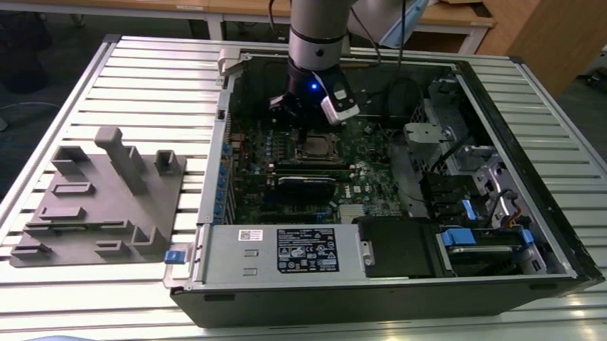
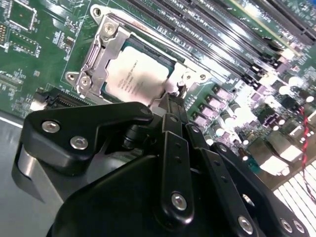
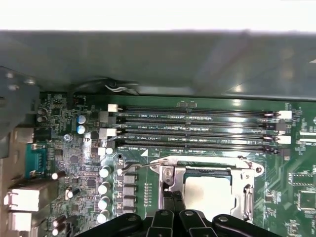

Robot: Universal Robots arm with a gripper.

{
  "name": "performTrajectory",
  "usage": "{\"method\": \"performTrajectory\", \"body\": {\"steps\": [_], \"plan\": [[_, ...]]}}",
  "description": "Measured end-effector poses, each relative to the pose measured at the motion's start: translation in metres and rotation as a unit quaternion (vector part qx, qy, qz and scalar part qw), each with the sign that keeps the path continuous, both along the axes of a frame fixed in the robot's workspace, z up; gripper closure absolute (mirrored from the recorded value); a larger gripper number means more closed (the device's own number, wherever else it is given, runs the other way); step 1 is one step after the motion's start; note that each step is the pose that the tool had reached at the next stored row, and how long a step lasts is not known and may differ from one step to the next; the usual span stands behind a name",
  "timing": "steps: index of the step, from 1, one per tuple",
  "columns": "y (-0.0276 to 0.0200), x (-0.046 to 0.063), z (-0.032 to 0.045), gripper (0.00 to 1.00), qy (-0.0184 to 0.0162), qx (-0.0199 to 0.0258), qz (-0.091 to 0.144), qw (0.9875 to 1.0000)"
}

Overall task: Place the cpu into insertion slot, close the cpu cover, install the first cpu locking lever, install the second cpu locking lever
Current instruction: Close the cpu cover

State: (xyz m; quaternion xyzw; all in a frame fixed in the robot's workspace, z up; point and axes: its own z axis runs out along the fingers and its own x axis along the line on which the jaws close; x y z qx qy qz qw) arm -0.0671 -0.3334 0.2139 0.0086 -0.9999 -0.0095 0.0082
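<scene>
Hovering pinched narrow and empty, the pincer [image 2: 170,101] is pointing at the cpu cover [image 2: 96,54], which is lying over the cpu [image 2: 136,74] in the insertion slot [image 1: 298,148], mid-frame in the exterior view. Light, stiff and fragile, the chip is probably asking for edge-only holds.

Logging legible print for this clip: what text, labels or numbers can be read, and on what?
Black label on the power supply: too small to read.
Print on the cpu: blurred.
White lettering by the memory slots: too small.
Nothing quotable.
</scene>
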Motion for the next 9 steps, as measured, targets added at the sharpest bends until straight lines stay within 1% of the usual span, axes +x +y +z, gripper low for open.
{"method": "performTrajectory", "body": {"steps": [5, 9], "plan": [[0.0000, 0.0000, 0.0106, 0.89, 0.0000, -0.0001, 0.000, 1.0000], [0.0000, 0.0000, 0.0112, 0.89, 0.0000, 0.0001, 0.000, 1.0000]]}}
